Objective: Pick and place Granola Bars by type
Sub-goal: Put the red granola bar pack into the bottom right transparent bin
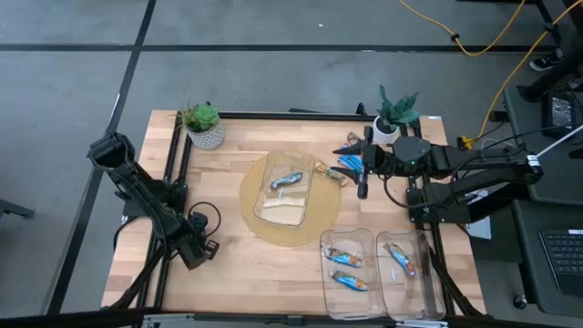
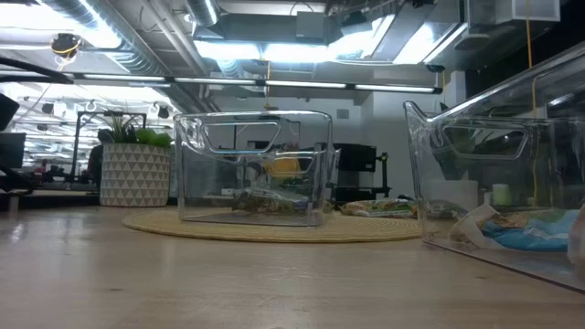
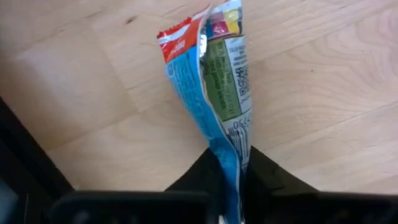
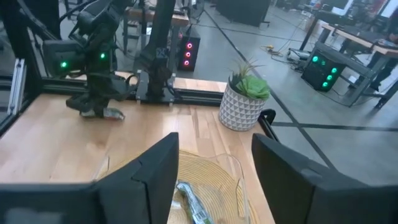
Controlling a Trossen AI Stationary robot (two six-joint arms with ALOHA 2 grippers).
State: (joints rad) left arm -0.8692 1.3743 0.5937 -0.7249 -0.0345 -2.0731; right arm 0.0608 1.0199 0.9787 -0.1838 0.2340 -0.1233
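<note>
- Left gripper (image 3: 233,171): fingers pinched shut on a multicoloured granola bar (image 3: 214,87), low over the table's near-left corner.
- Right gripper (image 1: 363,182): fingers parted and empty, hovering beside the round mat (image 1: 250,214).
- One bar (image 1: 288,179) lies in the mat's clear bin (image 1: 306,205); its type is hard to tell.

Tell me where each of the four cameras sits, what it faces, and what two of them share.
High: overhead, straight down on the table; both arms show.
Low: table height, level across to the centre bin; part of the left arm shows.
Left wrist: past the left gripper, shut on a multicoloured bar.
Right wrist: across the table between the right gripper fingers, open.
Shared: the potted plant in high and right wrist.
</note>
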